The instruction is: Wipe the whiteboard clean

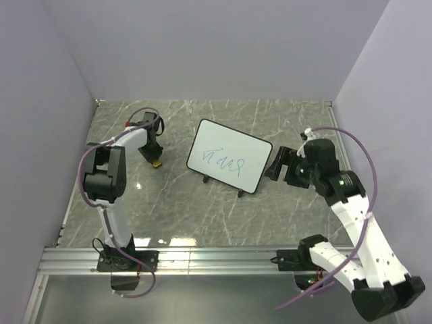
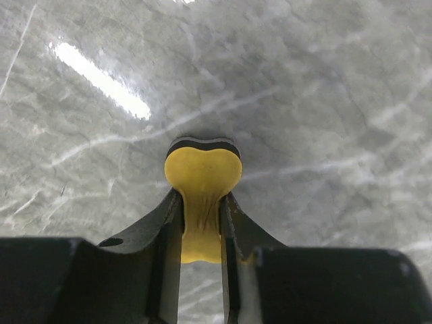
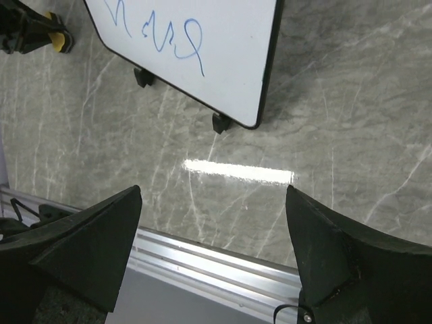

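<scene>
My left gripper (image 2: 201, 202) is clamped on the yellow eraser (image 2: 202, 169), whose near end is hidden between the fingers. My right gripper (image 3: 213, 196) gapes wide. The whiteboard (image 3: 223, 40) is cut off at the top edge.

- The whiteboard (image 1: 228, 156) stands mid-table (image 1: 202, 216) on its feet.
- At its 9 o'clock, well apart, the left gripper (image 1: 155, 159) pinches the eraser (image 2: 202, 174).
- At its 3 o'clock, just beside the board's edge, hangs the right gripper (image 1: 274, 167).

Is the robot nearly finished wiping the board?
Not yet. Done: the left gripper is shut on the yellow eraser. In hand: just that grip, beside the whiteboard, not touching it. Left: all the wiping, since the blue scribbles are all there. The right gripper is open and empty.
</scene>
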`<state>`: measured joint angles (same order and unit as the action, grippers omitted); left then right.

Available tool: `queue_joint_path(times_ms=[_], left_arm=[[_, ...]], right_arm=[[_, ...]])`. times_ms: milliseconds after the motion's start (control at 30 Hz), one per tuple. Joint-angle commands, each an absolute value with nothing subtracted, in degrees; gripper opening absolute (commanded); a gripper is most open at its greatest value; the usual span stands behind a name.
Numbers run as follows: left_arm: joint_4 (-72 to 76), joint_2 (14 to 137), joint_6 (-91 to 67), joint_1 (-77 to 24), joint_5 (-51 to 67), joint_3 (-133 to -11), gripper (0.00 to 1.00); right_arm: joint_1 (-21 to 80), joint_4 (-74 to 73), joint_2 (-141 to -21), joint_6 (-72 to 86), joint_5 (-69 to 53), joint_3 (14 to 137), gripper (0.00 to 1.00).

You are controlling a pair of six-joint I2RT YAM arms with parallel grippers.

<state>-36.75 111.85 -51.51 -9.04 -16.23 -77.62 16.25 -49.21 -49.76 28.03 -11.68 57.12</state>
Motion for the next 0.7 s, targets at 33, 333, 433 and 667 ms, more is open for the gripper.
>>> queue_joint_path(times_ms=[33, 333, 433, 667], left_arm=[[-38.14, 104.42, -48.43, -12.90, -18.54, -79.45, 0.00], [-39.20, 95.63, -47.02, -28.02, -16.53, -83.76, 0.00], [-40.07, 95.10, -47.11, -33.38, -14.68, -85.42, 0.00], [-41.75, 94.92, -47.72, -43.41, -12.75, -88.33, 0.00]], right_arm=[[16.17, -44.65, -57.20, 26.02, -12.04, 65.02, 0.94], [12.22, -40.96, -72.41, 24.09, -10.28, 72.68, 0.91], [11.43, -38.68, -76.19, 20.93, -10.99, 74.26, 0.91], [9.59, -36.84, -86.55, 15.38, -16.60, 83.66, 0.90]])
